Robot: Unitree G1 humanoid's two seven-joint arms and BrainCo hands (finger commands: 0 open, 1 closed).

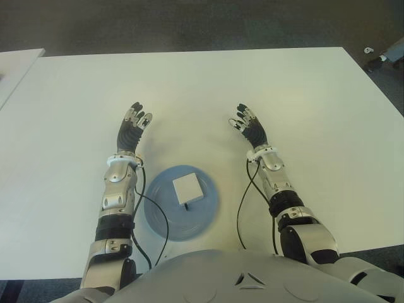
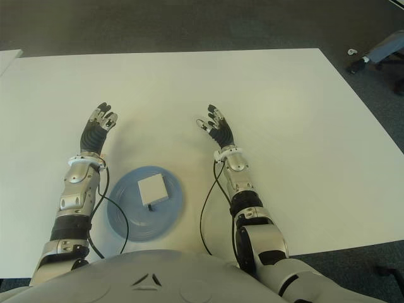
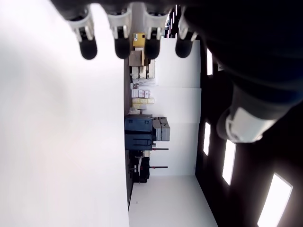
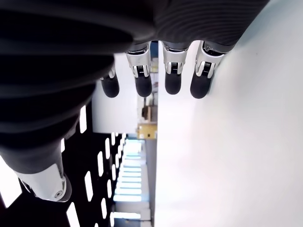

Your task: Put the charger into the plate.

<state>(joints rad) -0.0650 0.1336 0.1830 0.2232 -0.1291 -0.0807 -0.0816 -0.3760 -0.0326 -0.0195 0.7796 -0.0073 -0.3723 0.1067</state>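
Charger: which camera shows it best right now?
The left eye view: the white charger lies in full sight on the blue plate, between the open left hand and right hand. The right eye view shows it just as clearly from slightly aside. Both wrist views show fingertips, bare table and the room beyond, no charger.

Charger [image 1: 187, 188] in plate [image 1: 165, 220]

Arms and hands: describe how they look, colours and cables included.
Both hands, left and right, are dark ribbed shells with silver knuckles and black fingertips. White rings mark the wrists, silver forearms run into black elbow sections, and a black cable loops beside each arm.
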